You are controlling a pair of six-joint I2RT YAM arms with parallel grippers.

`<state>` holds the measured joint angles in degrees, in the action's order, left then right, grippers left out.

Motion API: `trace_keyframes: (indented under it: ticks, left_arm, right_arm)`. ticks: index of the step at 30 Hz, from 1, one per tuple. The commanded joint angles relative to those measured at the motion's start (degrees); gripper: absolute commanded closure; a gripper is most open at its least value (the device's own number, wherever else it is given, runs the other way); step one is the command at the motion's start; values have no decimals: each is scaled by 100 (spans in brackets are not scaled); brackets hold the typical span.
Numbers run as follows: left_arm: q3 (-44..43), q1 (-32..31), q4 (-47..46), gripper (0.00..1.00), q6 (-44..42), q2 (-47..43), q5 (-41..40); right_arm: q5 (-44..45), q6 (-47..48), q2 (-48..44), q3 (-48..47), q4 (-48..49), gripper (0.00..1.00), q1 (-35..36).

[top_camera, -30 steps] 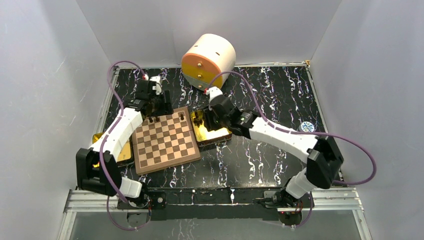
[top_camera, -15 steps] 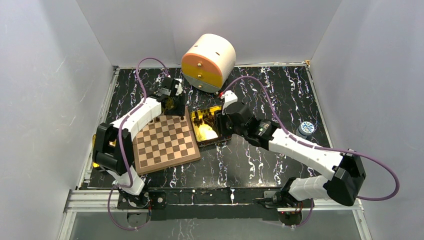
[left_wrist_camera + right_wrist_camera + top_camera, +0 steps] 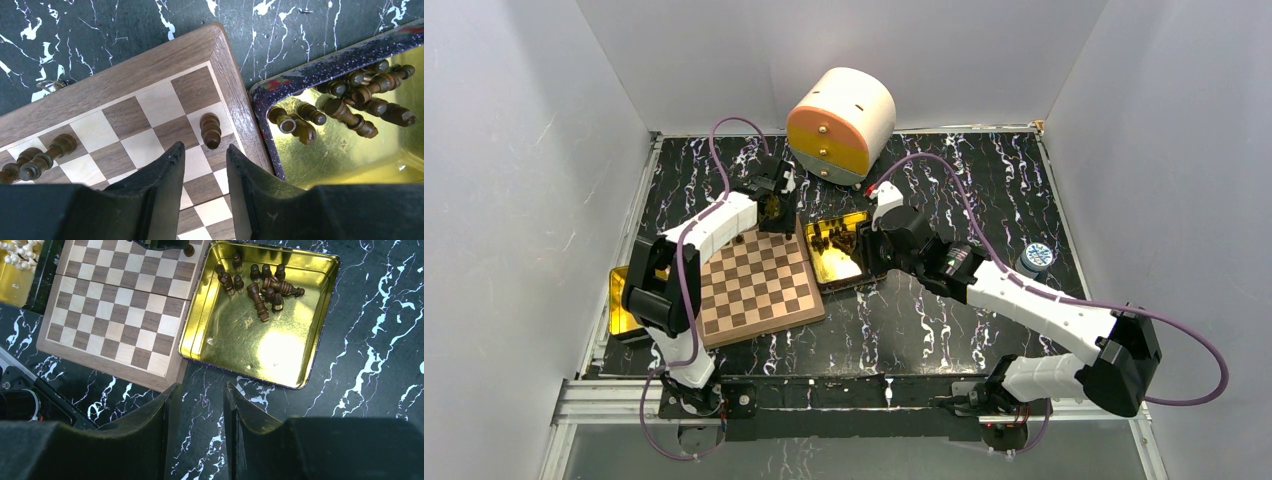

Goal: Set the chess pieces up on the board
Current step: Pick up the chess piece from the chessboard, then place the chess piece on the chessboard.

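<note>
The board (image 3: 759,328) lies left of centre, and a gold tin (image 3: 844,265) sits against its right side. Several dark chess pieces (image 3: 260,287) lie heaped in the tin's far corner, also seen in the left wrist view (image 3: 345,107). My left gripper (image 3: 204,146) hovers open over the board's far right corner (image 3: 150,65), nothing between its fingers. One dark piece (image 3: 210,131) stands just past the fingertips. More pieces (image 3: 40,160) stand along the far row to the left. My right gripper (image 3: 201,386) is open and empty over the black table near the tin (image 3: 235,340).
A round cream and orange drawer box (image 3: 841,125) stands at the back. A second gold tin (image 3: 629,312) holding white pieces (image 3: 17,255) lies left of the board. A small blue and white round object (image 3: 1037,255) sits at the right. Grey walls enclose the table.
My left gripper has swung right along the board's far edge to its right corner, and its jaws have narrowed. The right arm has shifted a little to the right, its jaws unchanged.
</note>
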<state>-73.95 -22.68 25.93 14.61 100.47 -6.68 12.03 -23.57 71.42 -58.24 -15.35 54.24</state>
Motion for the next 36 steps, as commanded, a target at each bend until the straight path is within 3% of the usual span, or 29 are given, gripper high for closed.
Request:
trace_keyframes:
  ticks: [1, 11, 23, 36]
  left_arm:
    - [-314, -26, -52, 67, -30, 71, -121]
    - [-296, -27, -46, 82, -77, 131, -187]
    - [-576, -7, 247, 83, -100, 257, -950]
    - [-463, 316, 290, 82, -147, 216, -888]
  right_arm:
    - [110, 72, -261, 72, 268, 56, -4]
    - [229, 98, -303, 102, 213, 56, -5]
    - [170, 132, -295, 121, 145, 56, -2]
    - [185, 130, -290, 113, 113, 56, -7]
